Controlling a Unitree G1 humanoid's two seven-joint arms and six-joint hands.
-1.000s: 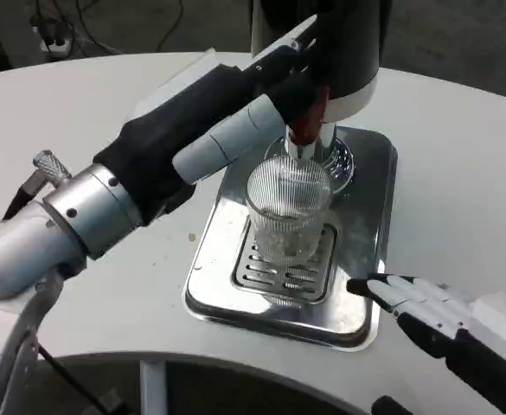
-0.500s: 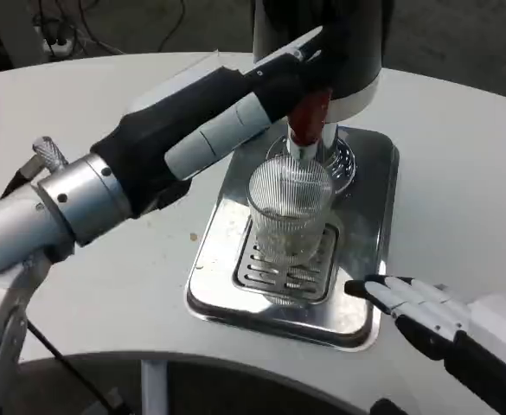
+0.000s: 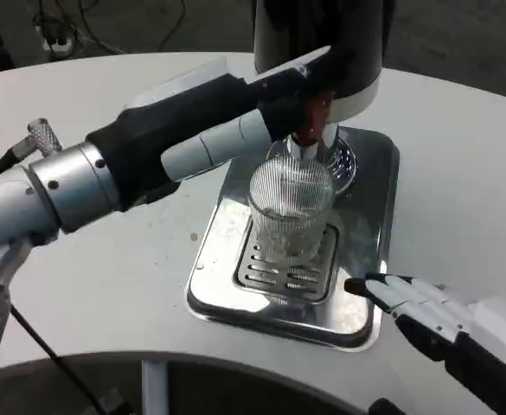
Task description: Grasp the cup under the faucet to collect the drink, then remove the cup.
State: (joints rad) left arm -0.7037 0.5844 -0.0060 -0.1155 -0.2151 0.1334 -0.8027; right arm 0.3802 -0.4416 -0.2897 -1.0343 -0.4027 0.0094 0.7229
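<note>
My left forearm has turned a little since a second ago, and the left hand point(image 3: 291, 86) now reaches at the red handle point(image 3: 309, 121) of the dispenser point(image 3: 322, 43), though I cannot tell how its fingers lie there. The ribbed glass cup point(image 3: 290, 212) has not moved: it stands upright on the slotted grate of the steel drip tray point(image 3: 369, 259), right under the faucet point(image 3: 300, 149). My right hand point(image 3: 425, 311) stays low at the tray's near right corner, fingers point(image 3: 382, 290) stretched out and holding nothing, apart from the cup, with the left arm crossing above and behind the cup.
</note>
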